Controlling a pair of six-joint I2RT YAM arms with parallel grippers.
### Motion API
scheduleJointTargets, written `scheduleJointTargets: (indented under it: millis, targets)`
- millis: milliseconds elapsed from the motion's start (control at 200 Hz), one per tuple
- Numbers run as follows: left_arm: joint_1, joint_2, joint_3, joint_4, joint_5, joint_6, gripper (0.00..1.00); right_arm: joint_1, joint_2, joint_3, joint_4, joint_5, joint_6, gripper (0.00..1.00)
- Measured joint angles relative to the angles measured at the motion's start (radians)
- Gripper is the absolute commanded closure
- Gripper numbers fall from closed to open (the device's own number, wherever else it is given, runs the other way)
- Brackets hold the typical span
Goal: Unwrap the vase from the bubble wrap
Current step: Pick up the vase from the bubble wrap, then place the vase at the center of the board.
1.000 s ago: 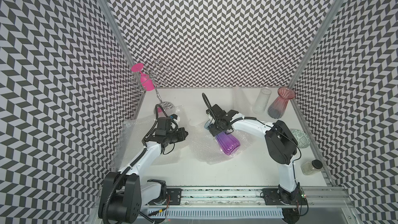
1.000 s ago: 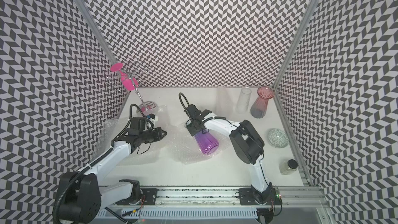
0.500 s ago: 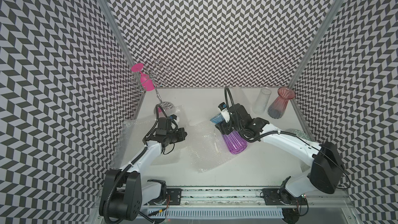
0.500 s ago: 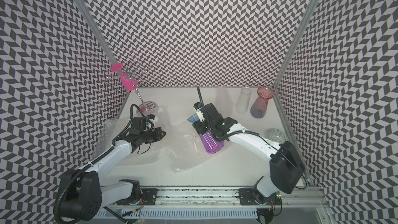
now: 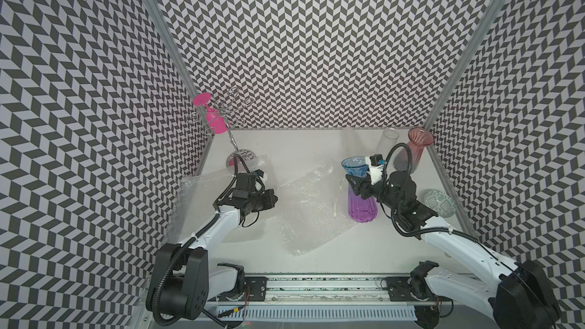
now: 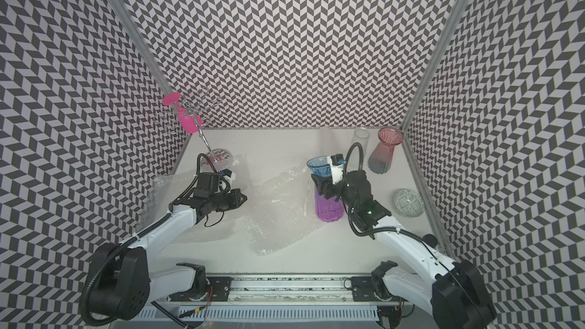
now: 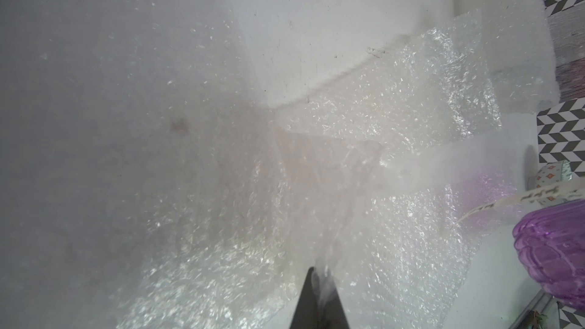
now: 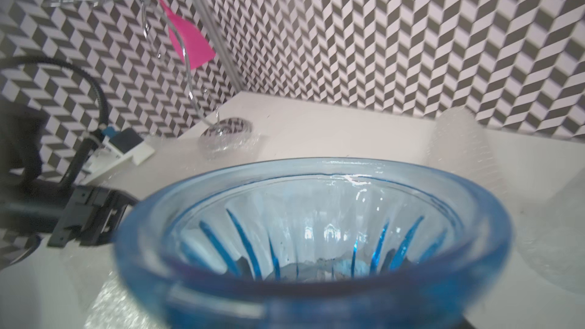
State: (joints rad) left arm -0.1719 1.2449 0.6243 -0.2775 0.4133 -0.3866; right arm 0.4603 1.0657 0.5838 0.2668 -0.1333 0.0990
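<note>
While the view from above is clear, the white worktop (image 5: pixel 316 144) carries the blue-rimmed, purple-bodied vase (image 5: pixel 362 208), upright and unwrapped. All positions below are taken from that vase.

The bubble wrap (image 5: pixel 310 213) is the largest loose item. One crinkled sheet lies flat on the worktop immediately left of the vase and reaches up to its base. A second sheet (image 5: pixel 199 194) lies further left of the vase, partly under the left arm.

The right hand (image 5: pixel 356 185) comes in from the vase's right and is clasped round its narrow neck, just below the flared rim. The right wrist view looks at a slant into that rim. The left hand (image 5: pixel 273 199) is well to the left of the vase, over the far edge of the nearer sheet. Its fingers (image 7: pixel 302 308) are pressed together. In the left wrist view a fold of wrap appears to be caught between them, though the film is hazy at that point.

Behind the vase and to its right stand a red vase (image 5: pixel 411 150) and a clear tumbler (image 5: pixel 387 140), both upright and apart from it. A wire rack (image 5: pixel 232 142) stands well behind and left of the vase, with a pink goblet (image 5: pixel 213 120) hanging inverted on it. A patterned bowl (image 5: pixel 440 202) sits to the vase's right. A narrow printed strip (image 5: pixel 336 204) hangs against the vase's left side.
</note>
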Motion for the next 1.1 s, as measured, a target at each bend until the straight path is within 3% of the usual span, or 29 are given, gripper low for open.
scheduleJointTargets:
  millis: [330, 551, 786, 1101]
  targets:
    - [-0.021, 0.02, 0.0, 0.0, -0.001, 0.0, 0.95, -0.203, -0.004, -0.105, 0.271, -0.015, -0.054, 1.0]
    - [-0.038, 0.045, 0.0, -0.003, -0.006, 0.0, 0.95, -0.317, 0.076, -0.164, 0.472, -0.011, -0.055, 1.0]
    - [-0.048, 0.055, -0.001, 0.0, -0.009, 0.0, 0.95, -0.38, 0.217, -0.216, 0.672, -0.011, -0.063, 1.0]
    - [-0.148, 0.086, -0.008, 0.008, -0.038, 0.0, 0.98, -0.418, 0.401, -0.224, 0.9, -0.039, -0.057, 1.0]
